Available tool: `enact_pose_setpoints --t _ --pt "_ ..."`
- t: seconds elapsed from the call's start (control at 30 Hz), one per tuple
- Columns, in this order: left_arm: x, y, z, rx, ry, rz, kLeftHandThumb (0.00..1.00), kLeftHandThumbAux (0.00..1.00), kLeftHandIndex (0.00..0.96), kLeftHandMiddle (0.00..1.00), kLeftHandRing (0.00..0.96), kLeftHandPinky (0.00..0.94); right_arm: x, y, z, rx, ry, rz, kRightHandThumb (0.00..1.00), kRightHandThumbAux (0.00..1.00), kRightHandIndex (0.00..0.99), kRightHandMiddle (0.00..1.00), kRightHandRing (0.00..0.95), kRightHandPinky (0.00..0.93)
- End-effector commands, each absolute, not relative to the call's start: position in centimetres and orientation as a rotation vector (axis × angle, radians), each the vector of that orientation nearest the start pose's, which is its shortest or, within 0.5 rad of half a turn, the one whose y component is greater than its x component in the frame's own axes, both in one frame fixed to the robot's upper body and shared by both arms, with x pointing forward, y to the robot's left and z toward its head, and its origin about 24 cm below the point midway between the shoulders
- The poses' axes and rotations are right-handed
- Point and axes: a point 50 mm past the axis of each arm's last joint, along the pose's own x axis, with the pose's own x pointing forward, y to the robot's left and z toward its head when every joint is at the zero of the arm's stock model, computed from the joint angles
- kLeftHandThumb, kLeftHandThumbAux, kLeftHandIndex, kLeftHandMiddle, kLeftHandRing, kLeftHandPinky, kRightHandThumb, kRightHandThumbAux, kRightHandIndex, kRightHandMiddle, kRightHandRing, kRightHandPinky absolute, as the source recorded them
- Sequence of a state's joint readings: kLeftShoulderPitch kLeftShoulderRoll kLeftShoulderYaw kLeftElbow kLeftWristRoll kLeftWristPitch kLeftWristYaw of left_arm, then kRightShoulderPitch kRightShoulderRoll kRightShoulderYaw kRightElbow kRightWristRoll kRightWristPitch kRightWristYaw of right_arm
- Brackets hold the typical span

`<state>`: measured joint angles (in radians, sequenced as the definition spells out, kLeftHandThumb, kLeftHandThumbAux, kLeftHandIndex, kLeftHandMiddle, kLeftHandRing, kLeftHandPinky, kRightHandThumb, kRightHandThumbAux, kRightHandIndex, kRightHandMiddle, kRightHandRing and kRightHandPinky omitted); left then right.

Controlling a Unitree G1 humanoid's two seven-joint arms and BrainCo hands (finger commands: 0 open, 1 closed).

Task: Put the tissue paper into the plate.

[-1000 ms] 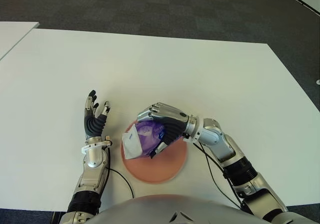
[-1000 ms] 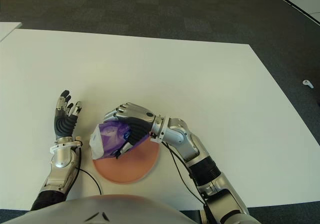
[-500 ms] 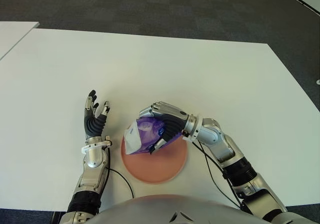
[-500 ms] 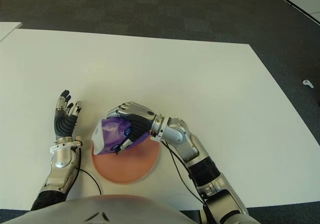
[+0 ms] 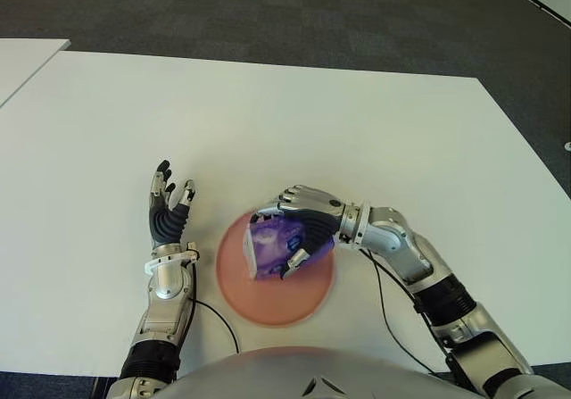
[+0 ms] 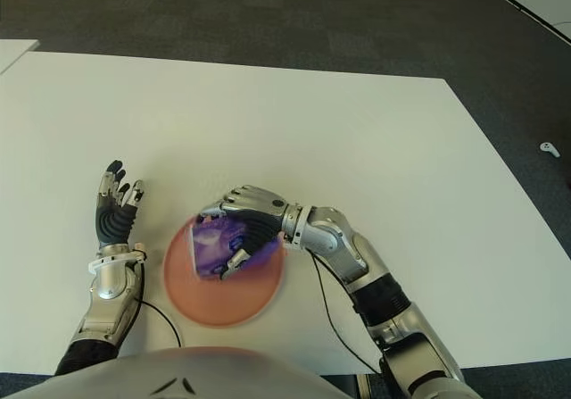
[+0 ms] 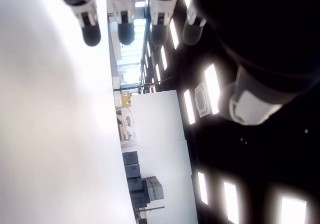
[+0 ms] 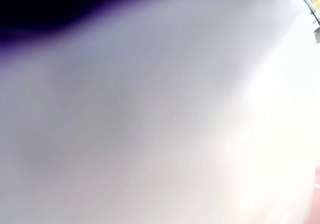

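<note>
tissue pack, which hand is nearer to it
Right. The right hand is wrapped around the tissue pack over the plate; the left hand is open, off the plate's left side.

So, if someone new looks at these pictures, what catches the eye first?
First, the right robot hand, curled around a purple and white tissue paper pack over the round pink plate near the table's front edge. Next, the left robot hand, to the left of the plate, fingers spread, holding nothing. Around them is the bare white table.
</note>
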<state>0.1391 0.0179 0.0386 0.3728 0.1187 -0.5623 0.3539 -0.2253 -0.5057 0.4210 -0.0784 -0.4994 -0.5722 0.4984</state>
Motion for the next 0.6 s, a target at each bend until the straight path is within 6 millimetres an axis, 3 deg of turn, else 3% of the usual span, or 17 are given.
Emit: enact_pose_setpoints --t 0.03,0.6 --pt "15.94 18.48 -6.02 0.183 0.155 0.366 0.000 0.512 0.000 0.000 0.000 0.000 22.77 -8.73 8.98 -1.192 -0.609 1.158 0.211 0.348 0.010 0.009 0.007 0.006" --pt "16.11 18.69 -6.02 0.190 0.149 0.358 0.000 0.518 0.000 0.000 0.000 0.000 22.82 -8.88 8.77 -1.222 -0.681 1.180 0.147 0.241 0.000 0.000 0.000 0.000"
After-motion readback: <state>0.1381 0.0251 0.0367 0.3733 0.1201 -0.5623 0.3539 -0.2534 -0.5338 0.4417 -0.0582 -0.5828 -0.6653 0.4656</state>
